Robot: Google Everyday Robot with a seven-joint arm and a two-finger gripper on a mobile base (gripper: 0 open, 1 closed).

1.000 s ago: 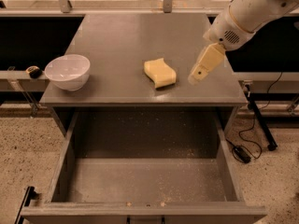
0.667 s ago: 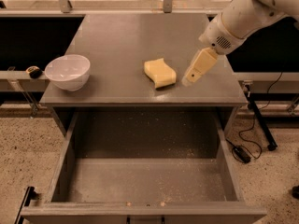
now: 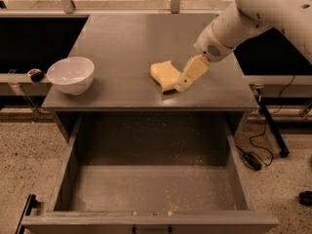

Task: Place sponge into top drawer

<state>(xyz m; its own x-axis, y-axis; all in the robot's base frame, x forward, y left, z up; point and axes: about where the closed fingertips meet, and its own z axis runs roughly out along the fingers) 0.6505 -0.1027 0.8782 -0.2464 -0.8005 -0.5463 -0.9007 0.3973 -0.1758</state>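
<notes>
The pale yellow sponge (image 3: 165, 75) lies on the grey tabletop (image 3: 126, 43), right of centre near the front edge. My gripper (image 3: 183, 85) reaches down from the upper right on the white arm. Its tan tip is right at the sponge's right side, low over the tabletop. The top drawer (image 3: 151, 186) is pulled wide open below the tabletop, and its speckled grey floor holds nothing but a few crumbs.
A white round bowl (image 3: 70, 74) stands at the tabletop's front left corner. A small black and yellow object (image 3: 35, 74) sits on a rail to its left. Cables and a table leg (image 3: 270, 126) lie on the floor at right.
My gripper has moved left and slightly down, from a gap beside the sponge to right against its right side. The sponge, bowl and drawer have not moved.
</notes>
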